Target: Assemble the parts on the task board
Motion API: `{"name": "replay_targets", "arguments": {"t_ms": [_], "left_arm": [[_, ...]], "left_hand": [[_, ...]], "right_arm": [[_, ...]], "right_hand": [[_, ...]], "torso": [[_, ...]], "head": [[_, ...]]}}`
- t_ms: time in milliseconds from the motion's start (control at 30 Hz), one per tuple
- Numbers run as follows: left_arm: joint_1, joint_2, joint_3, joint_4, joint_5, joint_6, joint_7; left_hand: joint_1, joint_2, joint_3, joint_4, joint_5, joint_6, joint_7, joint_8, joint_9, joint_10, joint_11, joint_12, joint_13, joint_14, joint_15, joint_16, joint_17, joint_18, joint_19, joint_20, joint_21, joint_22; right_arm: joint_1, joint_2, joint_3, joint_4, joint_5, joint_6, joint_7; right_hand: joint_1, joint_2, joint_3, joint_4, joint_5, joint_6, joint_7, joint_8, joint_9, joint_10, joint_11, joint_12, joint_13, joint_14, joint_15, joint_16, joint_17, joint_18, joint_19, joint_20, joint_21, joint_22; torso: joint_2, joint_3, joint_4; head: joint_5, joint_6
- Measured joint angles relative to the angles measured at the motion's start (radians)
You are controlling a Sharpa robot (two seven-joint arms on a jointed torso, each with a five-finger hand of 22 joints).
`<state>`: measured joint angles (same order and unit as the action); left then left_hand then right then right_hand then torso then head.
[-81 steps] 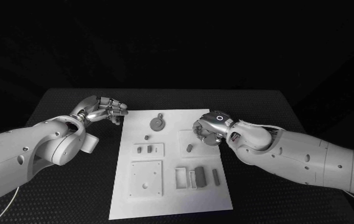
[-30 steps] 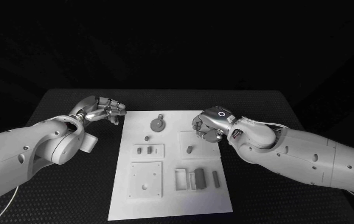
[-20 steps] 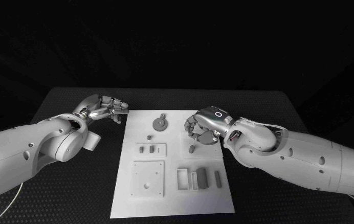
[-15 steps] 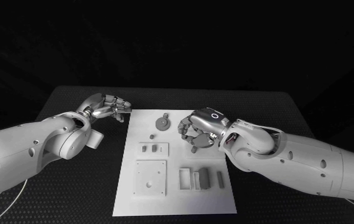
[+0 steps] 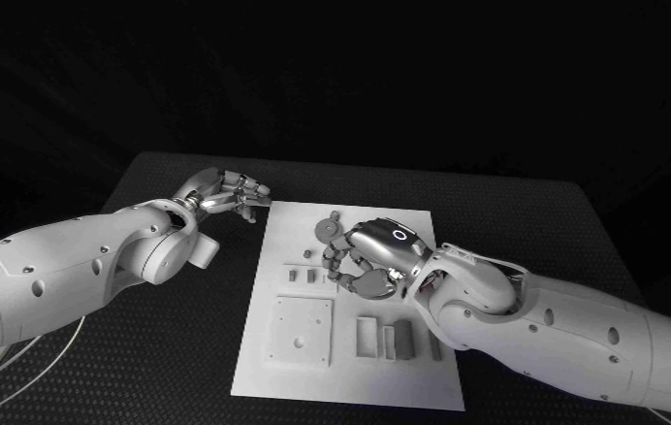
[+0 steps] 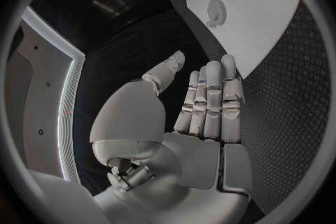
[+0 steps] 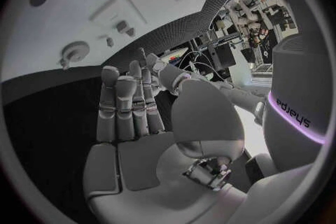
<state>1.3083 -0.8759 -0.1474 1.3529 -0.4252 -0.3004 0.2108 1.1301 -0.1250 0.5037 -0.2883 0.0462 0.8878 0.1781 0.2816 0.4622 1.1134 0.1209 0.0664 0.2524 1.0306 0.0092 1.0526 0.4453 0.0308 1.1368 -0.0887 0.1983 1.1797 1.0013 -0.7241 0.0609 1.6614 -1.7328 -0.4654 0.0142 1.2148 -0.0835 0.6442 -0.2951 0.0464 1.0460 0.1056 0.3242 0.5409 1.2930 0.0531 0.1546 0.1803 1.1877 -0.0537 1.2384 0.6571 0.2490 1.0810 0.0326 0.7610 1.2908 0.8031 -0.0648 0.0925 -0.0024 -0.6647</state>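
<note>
The white task board (image 5: pixel 367 367) carries small grey parts (image 5: pixel 396 340) in its recesses. The right hand (image 5: pixel 367 260) hovers above it and the left hand (image 5: pixel 228 192) is beside it. Both have partly bent fingers (image 6: pixel 210 95) and hold nothing.

The right hand (image 5: pixel 367 258) hovers over the task board's (image 5: pixel 301 376) middle, blocking access there.

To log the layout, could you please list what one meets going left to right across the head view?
Silver left hand → round grey disc part on the white task board → silver right hand.

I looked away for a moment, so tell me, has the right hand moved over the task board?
Yes. The right hand has shifted from the task board's right edge toward its middle, closer to the round part.
</note>
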Motion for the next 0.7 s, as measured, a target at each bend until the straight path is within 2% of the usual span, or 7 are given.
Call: {"name": "replay_targets", "arguments": {"t_ms": [100, 367, 533, 700], "left_arm": [[0.000, 0.004, 0.000, -0.003, 0.001, 0.000, 0.000], [0.000, 0.009, 0.000, -0.012, 0.003, 0.000, 0.000], [0.000, 0.012, 0.000, -0.014, 0.004, 0.000, 0.000], [0.000, 0.015, 0.000, -0.014, 0.004, 0.000, 0.000]], "left_hand": [[0.000, 0.000, 0.000, 0.000, 0.000, 0.000, 0.000, 0.000, 0.000, -0.001, 0.001, 0.000, 0.000, 0.000, 0.000, 0.000, 0.000, 0.000, 0.000, 0.000, 0.000, 0.000], [0.000, 0.000, 0.000, 0.000, 0.000, 0.000, 0.000, 0.000, 0.000, -0.004, 0.004, 0.000, -0.001, 0.000, 0.000, 0.000, 0.000, 0.000, 0.000, 0.000, 0.000, -0.001], [0.000, 0.000, 0.000, 0.000, 0.000, 0.000, 0.000, 0.000, 0.000, -0.004, 0.004, 0.000, -0.001, 0.000, 0.001, 0.000, 0.000, 0.000, 0.000, 0.000, 0.000, -0.001], [0.000, 0.000, 0.000, 0.000, 0.000, -0.002, 0.002, 0.000, 0.000, -0.004, 0.004, 0.000, -0.002, -0.002, 0.002, 0.000, 0.000, 0.000, 0.000, 0.000, 0.000, -0.001]], "right_arm": [[-0.025, 0.014, -0.001, -0.011, 0.017, -0.007, 0.013], [-0.068, 0.045, -0.001, -0.043, 0.048, -0.020, 0.041], [-0.077, 0.052, -0.001, -0.062, 0.053, -0.024, 0.054], [-0.086, 0.056, -0.001, -0.074, 0.054, -0.026, 0.061]], "right_hand": [[-0.003, -0.003, 0.000, 0.000, 0.000, 0.000, 0.000, 0.000, 0.000, 0.000, 0.000, 0.000, 0.000, 0.000, 0.000, 0.000, 0.000, 0.000, 0.000, 0.000, 0.000, 0.000], [-0.003, -0.003, 0.000, 0.000, 0.000, 0.000, 0.000, -0.001, 0.000, -0.001, -0.001, 0.000, 0.000, 0.000, 0.000, 0.000, 0.000, 0.000, 0.000, 0.000, 0.000, 0.001], [-0.002, -0.002, 0.000, 0.000, 0.000, 0.000, 0.000, -0.001, 0.000, -0.002, -0.001, -0.001, 0.000, 0.000, 0.000, 0.000, 0.001, 0.000, 0.000, 0.000, 0.000, 0.001], [-0.002, -0.002, 0.000, 0.000, 0.000, 0.000, 0.000, -0.001, 0.000, -0.003, 0.000, -0.001, -0.001, 0.000, 0.000, 0.000, 0.001, 0.000, 0.000, 0.000, 0.000, 0.001]], "torso": [[0.000, -0.0009, 0.0001], [0.000, -0.0008, 0.0029], [0.001, -0.0006, 0.0022], [0.001, -0.0006, 0.0011]], "head": [[0.018, -0.002], [0.067, -0.013], [0.089, -0.019], [0.104, -0.026]]}}
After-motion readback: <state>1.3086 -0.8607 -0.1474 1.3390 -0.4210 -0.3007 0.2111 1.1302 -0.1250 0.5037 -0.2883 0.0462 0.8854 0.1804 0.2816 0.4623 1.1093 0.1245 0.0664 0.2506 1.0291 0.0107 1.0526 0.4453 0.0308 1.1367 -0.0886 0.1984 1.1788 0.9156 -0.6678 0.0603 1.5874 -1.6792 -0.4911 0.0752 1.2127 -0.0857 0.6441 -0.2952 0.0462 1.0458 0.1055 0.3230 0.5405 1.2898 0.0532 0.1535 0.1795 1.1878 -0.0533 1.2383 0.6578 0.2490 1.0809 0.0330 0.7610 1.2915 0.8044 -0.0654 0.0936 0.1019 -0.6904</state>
